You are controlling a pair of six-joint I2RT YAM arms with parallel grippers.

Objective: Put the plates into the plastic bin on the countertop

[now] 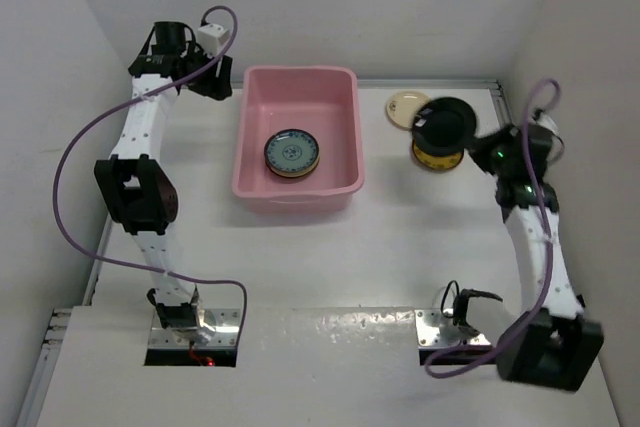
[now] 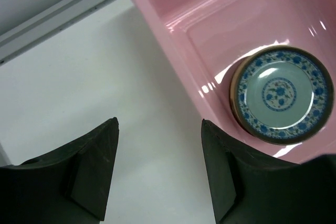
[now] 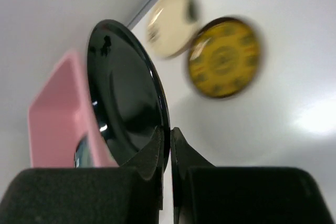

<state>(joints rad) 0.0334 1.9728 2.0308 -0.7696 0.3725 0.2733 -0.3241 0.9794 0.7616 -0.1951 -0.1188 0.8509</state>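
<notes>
The pink plastic bin stands at the back middle of the white countertop, with a teal-blue patterned plate inside on top of a small stack; it also shows in the left wrist view. My right gripper is shut on the rim of a glossy black plate, held on edge above a mustard-yellow plate and near a cream plate. In the top view the black plate hovers over the yellow plate. My left gripper is open and empty, left of the bin.
White walls enclose the countertop on the left, back and right. A metal edge strip runs along the back. Purple cables loop off both arms. The cream plate lies right of the bin near the back strip.
</notes>
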